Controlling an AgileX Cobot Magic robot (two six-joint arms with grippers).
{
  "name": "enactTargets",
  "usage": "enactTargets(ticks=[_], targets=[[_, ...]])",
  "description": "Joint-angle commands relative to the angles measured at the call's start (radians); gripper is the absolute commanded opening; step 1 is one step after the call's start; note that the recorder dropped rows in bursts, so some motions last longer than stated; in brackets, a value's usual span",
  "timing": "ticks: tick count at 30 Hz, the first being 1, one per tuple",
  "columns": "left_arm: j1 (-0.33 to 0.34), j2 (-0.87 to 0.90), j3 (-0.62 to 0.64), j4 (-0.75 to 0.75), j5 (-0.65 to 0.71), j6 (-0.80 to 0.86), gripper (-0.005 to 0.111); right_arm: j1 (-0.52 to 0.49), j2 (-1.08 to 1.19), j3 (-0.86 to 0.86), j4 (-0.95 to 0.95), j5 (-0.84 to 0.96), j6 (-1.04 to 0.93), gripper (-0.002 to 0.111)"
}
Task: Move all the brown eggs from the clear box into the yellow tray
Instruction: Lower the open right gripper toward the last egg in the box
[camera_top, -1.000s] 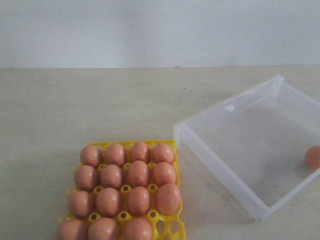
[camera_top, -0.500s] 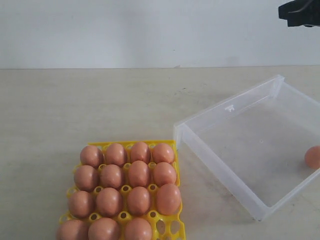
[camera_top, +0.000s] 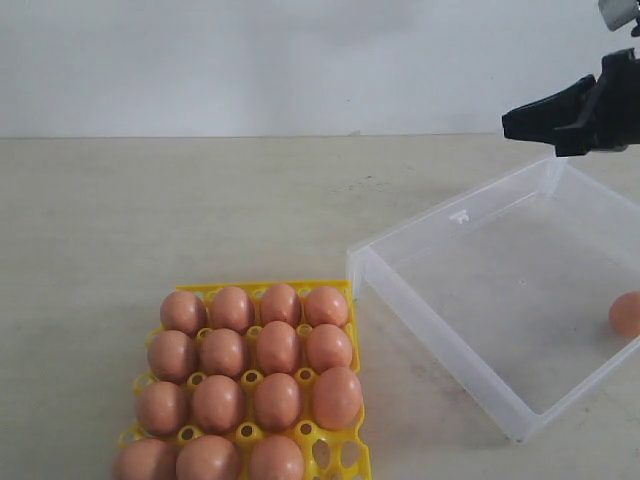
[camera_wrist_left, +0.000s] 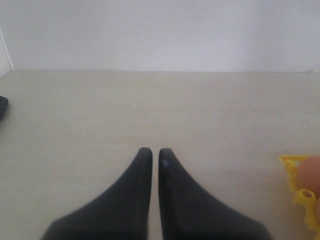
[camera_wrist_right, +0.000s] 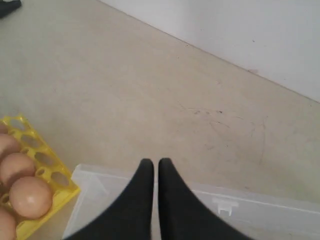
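Brown egg (camera_top: 627, 313) lay alone in clear box (camera_top: 430, 320). Right gripper (camera_wrist_right: 151, 162) hovered over the box rim, jaws pressed together. Descending unopened could knock or crack the egg.

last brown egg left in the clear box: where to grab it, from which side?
Across its widest middle, from straight above. The brown egg lies on the floor of the clear box, whose walls block sideways approaches; the top is open. A hold near an end would likely slip. The right gripper is shut, so open it first.
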Motion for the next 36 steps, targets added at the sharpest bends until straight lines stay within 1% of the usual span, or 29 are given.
enactTargets(ticks=[1, 5, 7, 10, 12, 14, 16, 18, 21, 24, 28, 31, 32, 33, 34, 35, 36], targets=[[0.003, -0.002, -0.001, -0.005, -0.004, 0.007, 0.004, 0.021, -0.002, 0.004, 0.095, -0.033, 0.107, 0.0], [0.003, -0.002, -0.001, -0.005, -0.004, 0.007, 0.004, 0.028, -0.002, 0.004, 0.154, -0.132, 0.34, 0.0], [0.003, -0.002, -0.001, -0.005, -0.004, 0.007, 0.004, 0.028, -0.002, 0.005, 0.176, -0.173, 0.499, 0.0], [0.003, -0.002, -0.001, -0.005, -0.004, 0.007, 0.004, 0.028, -0.002, 0.005, 0.108, -0.181, 0.686, 0.0], [0.003, -0.002, -0.001, -0.005, -0.004, 0.007, 0.004, 0.028, -0.002, 0.005, 0.003, -0.173, 0.742, 0.0], [0.003, -0.002, -0.001, -0.005, -0.004, 0.007, 0.004, 0.025, -0.002, 0.019, 0.003, -0.157, 0.751, 0.0], [0.003, -0.002, -0.001, -0.005, -0.004, 0.007, 0.004, 0.025, -0.002, 0.047, 0.003, -0.137, 0.662, 0.0], [0.003, -0.002, -0.001, -0.005, -0.004, 0.007, 0.004, 0.025, -0.002, 0.07, 0.003, -0.085, 0.481, 0.0], [0.003, -0.002, -0.001, -0.005, -0.004, 0.007, 0.004, 0.027, -0.002, 0.096, 0.003, 0.032, 0.35, 0.0], [0.003, -0.002, -0.001, -0.005, -0.004, 0.007, 0.004, 0.027, -0.002, 0.108, 0.003, 0.135, 0.269, 0.0], [0.003, -0.002, -0.001, -0.005, -0.004, 0.007, 0.004, 0.027, -0.002, 0.111, 0.003, 0.142, 0.247, 0.0], [0.003, -0.002, -0.001, -0.005, -0.004, 0.007, 0.004, 0.027, -0.002, 0.111, 0.043, 0.047, 0.212, 0.0], [0.003, -0.002, -0.001, -0.005, -0.004, 0.007, 0.004, 0.027, -0.002, 0.111, 0.101, -0.007, 0.146, 0.0], [0.003, -0.002, -0.001, -0.005, -0.004, 0.007, 0.004, 0.027, -0.002, 0.111, 0.136, -0.01, 0.137, 0.0], [0.003, -0.002, -0.001, -0.005, -0.004, 0.007, 0.004, 0.027, -0.002, 0.111, 0.25, -0.01, 0.061, 0.0], [0.003, -0.002, -0.001, -0.005, -0.004, 0.007, 0.004, 0.027, -0.002, 0.111, 0.326, -0.01, -0.051, 0.0], [0.003, -0.002, -0.001, -0.005, -0.004, 0.007, 0.004, 0.027, -0.002, 0.111, 0.488, -0.01, -0.35, 0.0]])
